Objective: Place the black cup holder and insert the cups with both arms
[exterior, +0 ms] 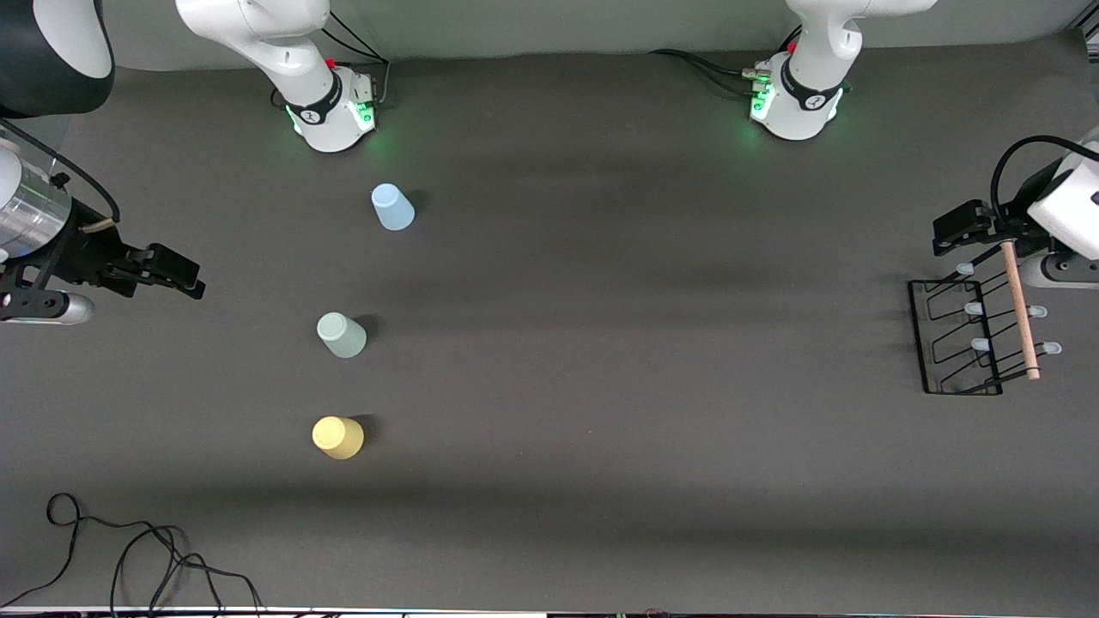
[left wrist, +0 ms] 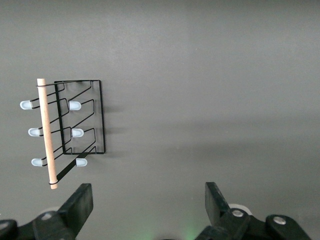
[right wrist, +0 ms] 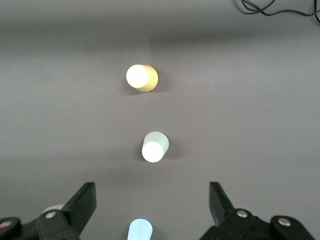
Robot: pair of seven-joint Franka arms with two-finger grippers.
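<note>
The black cup holder (exterior: 960,339) stands at the left arm's end of the table, its wooden rod handle (exterior: 1019,309) on top. It also shows in the left wrist view (left wrist: 82,120). My left gripper (exterior: 963,228) hangs open and empty in the air by the holder's end nearest the bases; in its wrist view the gripper (left wrist: 148,194) is off to one side of the holder. Three cups stand upside down in a row toward the right arm's end: light blue (exterior: 392,207), mint green (exterior: 341,335), yellow (exterior: 337,437). My right gripper (exterior: 176,275) is open and empty (right wrist: 152,194), up beside the row.
Loose black cables (exterior: 129,549) lie on the dark grey table (exterior: 601,386) at the front corner of the right arm's end. More cables run to both green-lit bases (exterior: 339,112) (exterior: 794,103). The wide middle stretch between cups and holder is bare mat.
</note>
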